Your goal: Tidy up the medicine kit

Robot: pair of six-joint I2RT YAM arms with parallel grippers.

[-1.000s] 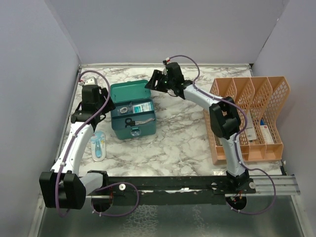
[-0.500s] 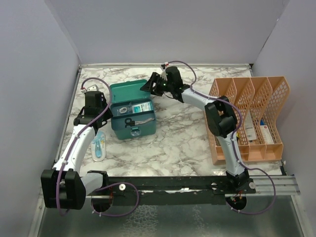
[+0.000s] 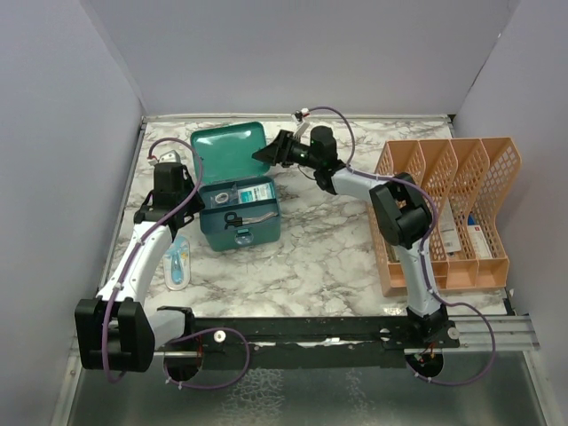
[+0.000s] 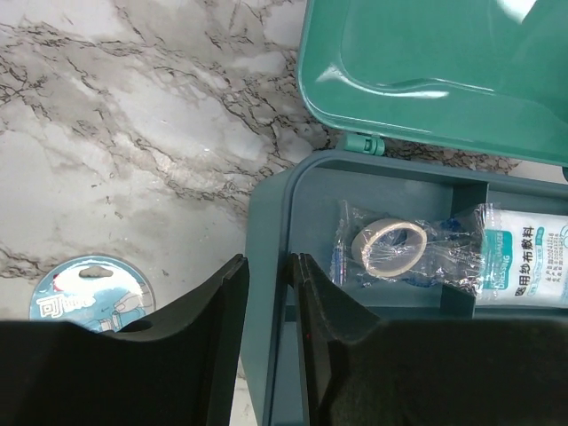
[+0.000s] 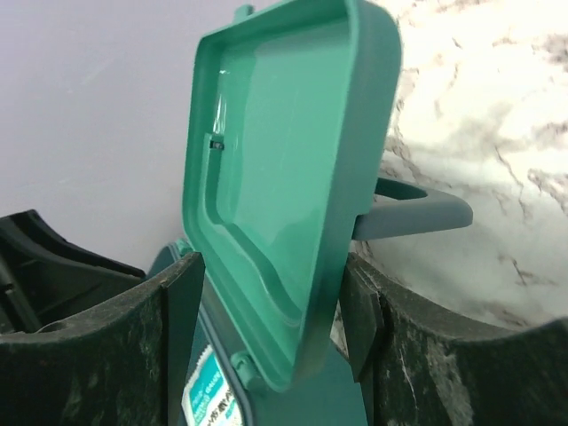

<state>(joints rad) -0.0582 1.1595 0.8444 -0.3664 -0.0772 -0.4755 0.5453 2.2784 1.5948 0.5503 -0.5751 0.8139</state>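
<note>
— Where's the medicine kit (image 3: 232, 232)?

— On the marble table (image 3: 319, 253), towards the left and back, between the two arms. It is the teal box; its lid (image 3: 228, 148) is swung up on the far hinge and stands tilted over the back edge.

— What's holding it up?

— The right gripper (image 5: 271, 266). From its wrist camera the fingers stand fairly wide, one on each side of the lid's free edge, and only the right one seems to touch it. The grey carry handle (image 5: 417, 213) sticks out past the right finger.

— And the left one?

— The left gripper (image 4: 268, 262) is at the box's left wall, near the back corner. Its fingers are drawn narrow, with the teal wall between them.

— Anything inside?

— A roll of tape (image 4: 390, 247) in a clear bag, and beside it a white packet (image 4: 524, 268) with teal print. From above I can also see black-handled scissors (image 3: 238, 217) towards the front.

— What else is on the table?

— A blue packaged item (image 3: 177, 262) just left of the box, and the orange mesh file rack (image 3: 448, 169) well off to the right, with a few cartons in its slots.
</note>
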